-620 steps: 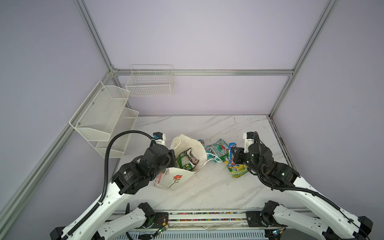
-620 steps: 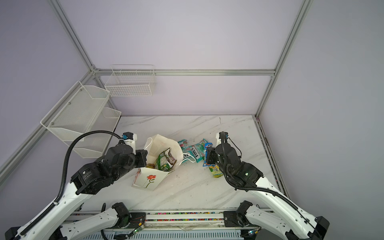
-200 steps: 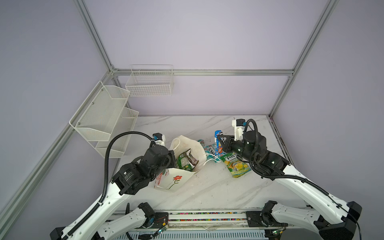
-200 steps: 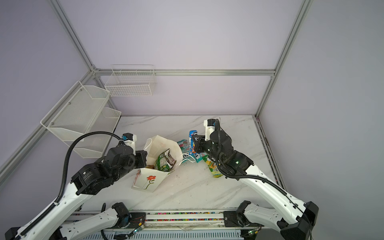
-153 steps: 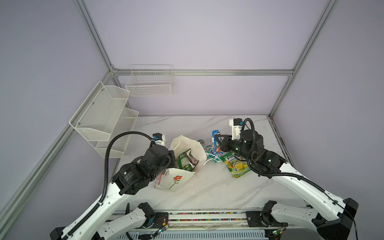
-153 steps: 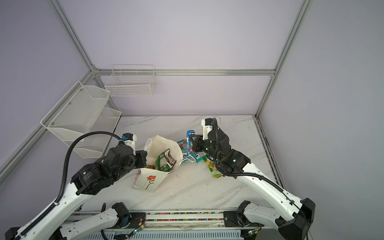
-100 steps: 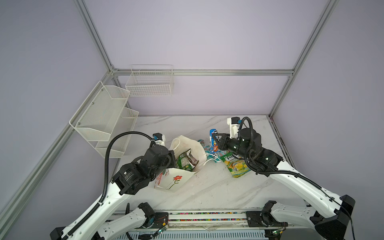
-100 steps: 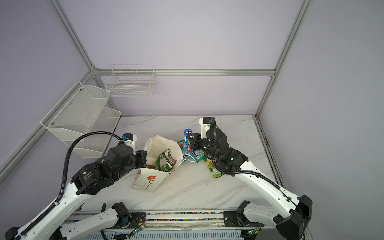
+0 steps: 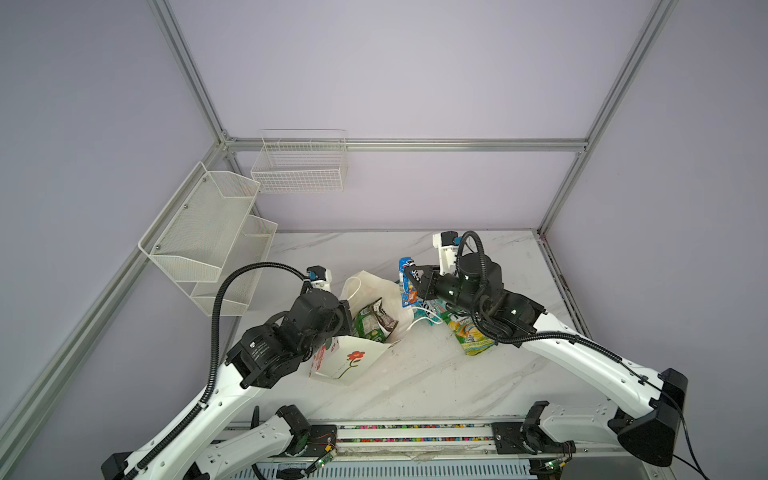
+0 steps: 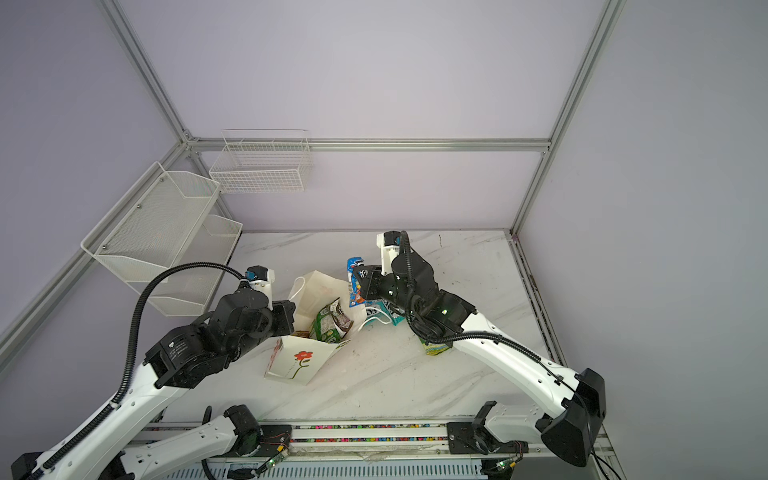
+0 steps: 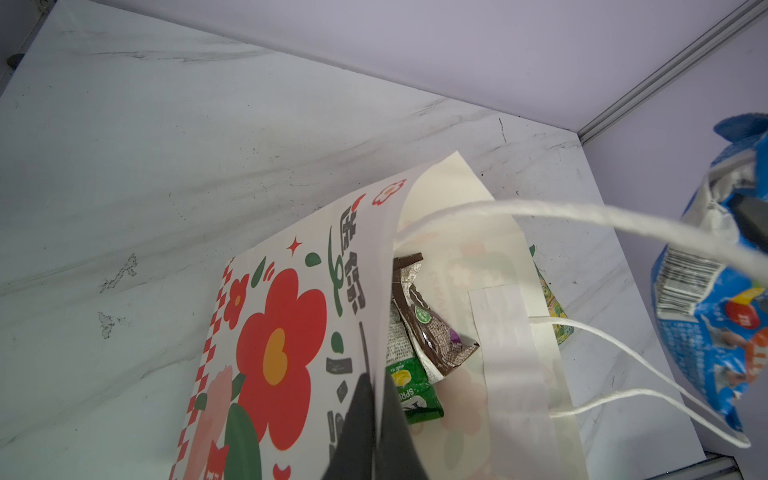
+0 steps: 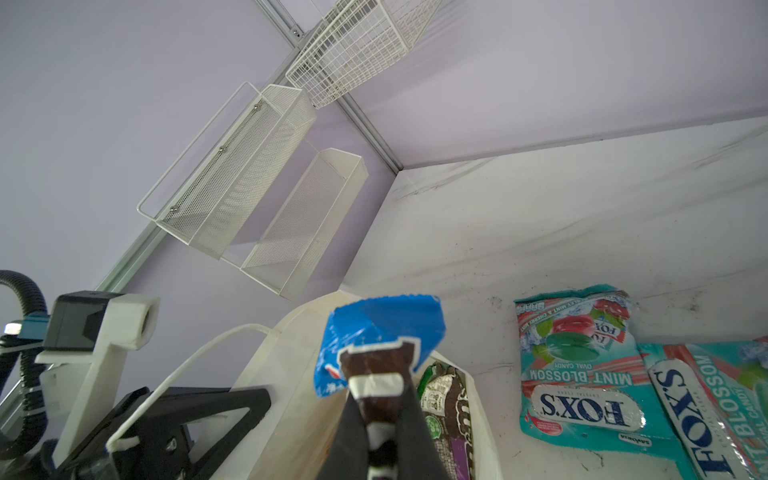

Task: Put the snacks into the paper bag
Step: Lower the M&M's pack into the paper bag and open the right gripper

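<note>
Mid-carry: right gripper (image 9: 412, 274) grips the M&M's packet (image 9: 409, 296) at the bag's (image 9: 353, 362) 2 o'clock, left gripper (image 11: 376, 399) pinches its wall; next, release over the mouth

We see a matt cream paper bag (image 11: 449, 183) with soft white cord handles (image 11: 602, 215), glossy crinkled film on the blue M&M's packet (image 12: 386, 320) and the teal pouches (image 12: 582, 374) (light glints off them), a smooth marble-look tabletop (image 11: 166, 145), white-coated wire baskets (image 9: 299, 166), brushed metal frame rails (image 9: 415, 144).
</note>
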Motion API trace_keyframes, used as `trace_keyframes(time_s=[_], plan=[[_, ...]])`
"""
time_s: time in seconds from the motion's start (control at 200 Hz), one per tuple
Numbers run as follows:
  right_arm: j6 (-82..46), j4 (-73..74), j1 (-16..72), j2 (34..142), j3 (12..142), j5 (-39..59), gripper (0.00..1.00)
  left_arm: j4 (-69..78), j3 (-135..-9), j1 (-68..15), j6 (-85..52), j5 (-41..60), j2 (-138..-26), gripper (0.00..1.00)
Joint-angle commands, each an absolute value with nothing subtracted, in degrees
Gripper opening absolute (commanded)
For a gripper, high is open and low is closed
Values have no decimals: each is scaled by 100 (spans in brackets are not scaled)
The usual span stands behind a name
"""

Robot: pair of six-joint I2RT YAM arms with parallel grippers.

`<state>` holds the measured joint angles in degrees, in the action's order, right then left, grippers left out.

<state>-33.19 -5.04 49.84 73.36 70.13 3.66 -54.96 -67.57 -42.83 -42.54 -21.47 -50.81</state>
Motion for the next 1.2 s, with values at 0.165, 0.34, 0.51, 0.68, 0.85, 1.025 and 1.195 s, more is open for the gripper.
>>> trace_keyframes(time_s=[0.165, 0.34, 0.51, 0.68, 0.85, 1.025, 1.195], plan=[[-3357, -173, 5315, 7599, 7274, 176, 9, -4880, -6614, -4298, -4338, -2390, -4992, 0], [-3349, -127, 5484, 7759, 7337, 125, 10, -4882, -6581, -4298, -4346, -2403, -4958, 0], [-3357, -71, 5614, 7840, 7367, 97, 9, -4878, -6571, -4296, -4342, -2416, -4923, 0], [-3366, -62, 5723, 8066, 7418, 88, 10, -4880, -6548, -4298, -4359, -2417, -4896, 0], [-3363, -36, 5788, 8128, 7428, 51, 10, -4878, -6547, -4291, -4359, -2417, -4875, 0], [-3373, -25, 5844, 8189, 7454, 37, 10, -4878, -6522, -4298, -4368, -2435, -4847, 0], [-3382, -8, 5919, 8282, 7519, 45, 10, -4879, -6513, -4300, -4368, -2442, -4837, 0]])
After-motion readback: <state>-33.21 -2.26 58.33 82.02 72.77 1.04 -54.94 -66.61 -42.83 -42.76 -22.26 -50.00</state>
